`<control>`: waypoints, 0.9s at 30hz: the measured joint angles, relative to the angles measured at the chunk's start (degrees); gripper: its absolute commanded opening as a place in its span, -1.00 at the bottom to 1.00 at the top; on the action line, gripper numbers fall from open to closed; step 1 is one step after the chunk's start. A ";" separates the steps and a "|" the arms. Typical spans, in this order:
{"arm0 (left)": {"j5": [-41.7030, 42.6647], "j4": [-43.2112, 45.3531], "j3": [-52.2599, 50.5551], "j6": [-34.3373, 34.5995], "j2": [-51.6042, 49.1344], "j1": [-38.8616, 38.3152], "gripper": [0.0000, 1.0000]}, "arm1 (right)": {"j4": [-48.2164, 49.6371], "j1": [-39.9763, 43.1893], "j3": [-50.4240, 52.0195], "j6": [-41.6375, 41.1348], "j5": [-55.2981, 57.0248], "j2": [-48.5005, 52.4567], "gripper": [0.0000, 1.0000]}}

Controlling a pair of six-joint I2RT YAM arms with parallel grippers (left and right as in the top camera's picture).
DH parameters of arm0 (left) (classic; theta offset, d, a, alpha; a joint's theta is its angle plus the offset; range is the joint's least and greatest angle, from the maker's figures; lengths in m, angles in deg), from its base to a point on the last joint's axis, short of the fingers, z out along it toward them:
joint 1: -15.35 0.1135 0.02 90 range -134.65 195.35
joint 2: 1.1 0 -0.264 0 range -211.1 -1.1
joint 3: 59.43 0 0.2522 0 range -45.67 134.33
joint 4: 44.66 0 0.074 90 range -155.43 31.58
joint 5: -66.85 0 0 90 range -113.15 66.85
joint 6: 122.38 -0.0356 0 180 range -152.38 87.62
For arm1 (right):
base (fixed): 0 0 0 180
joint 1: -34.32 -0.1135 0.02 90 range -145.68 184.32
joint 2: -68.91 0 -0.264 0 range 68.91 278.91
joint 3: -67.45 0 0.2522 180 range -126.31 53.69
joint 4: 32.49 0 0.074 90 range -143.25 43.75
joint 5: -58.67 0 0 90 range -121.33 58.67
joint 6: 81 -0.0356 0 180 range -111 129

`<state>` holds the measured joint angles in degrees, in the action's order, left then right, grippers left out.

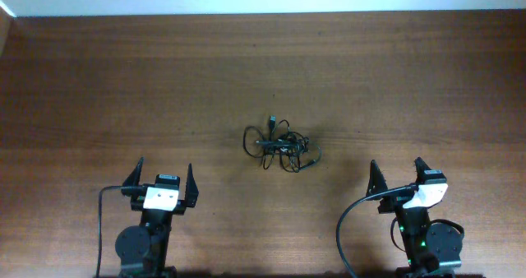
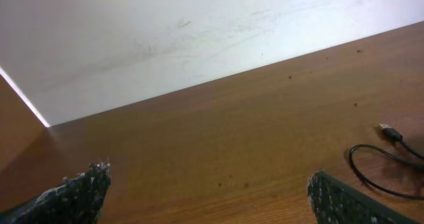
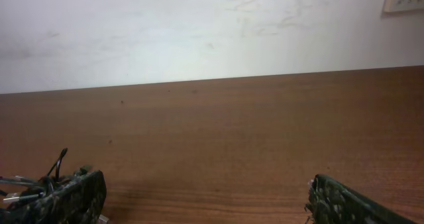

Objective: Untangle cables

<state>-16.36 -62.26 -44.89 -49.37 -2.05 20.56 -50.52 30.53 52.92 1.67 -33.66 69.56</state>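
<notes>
Left pincer (image 1: pixel 164 164) and right pincer (image 1: pixel 395 162): spread wide, gripping nothing.
Thin black knotted cable clump (image 1: pixel 279 145) on brown wooden table (image 1: pixel 82 81), between and ahead of both, untouched. Looks light, limp, springy; likely best pinched at a loose outer loop or plug end, not the dense knot.

cables (image 1: pixel 280 146) thin, black, mid-tabletop | tabletop (image 1: pixel 411 81) reddish-brown, streaky wood grain, few dark specks | wall (image 2: pixel 165 45) off-white, faint grey scuffs, 12 o'clock | fingers (image 2: pixel 79 197) black, pale-speckled | left wrist housing (image 1: pixel 161 197) white, 7 o'clock | right wrist housing (image 1: pixel 425 195) white, 5 o'clock | green light (image 1: pixel 422 245) behind it
</notes>
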 measured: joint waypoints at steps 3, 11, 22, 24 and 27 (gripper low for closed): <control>0.02 0.00 0.00 0.00 0.00 0.00 0.98 | 0.00 0.00 0.00 -0.02 0.00 0.00 0.97; 0.00 0.00 0.00 0.00 0.00 0.00 0.99 | 0.00 0.00 0.00 -0.02 0.00 0.00 0.97; 0.02 0.00 0.00 0.00 0.00 0.00 0.98 | 0.00 0.00 0.00 -1.51 -0.07 0.00 0.98; 0.00 0.00 0.00 0.04 0.00 0.00 0.98 | 0.00 0.00 0.00 -1.75 -0.07 0.00 0.97; 0.02 0.07 0.00 1.25 0.00 0.00 0.98 | 0.02 0.00 0.00 -1.90 -0.11 0.00 0.97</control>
<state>-16.34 -62.20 -44.89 -48.13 -2.05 20.56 -50.50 30.53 52.92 -0.23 -33.77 69.56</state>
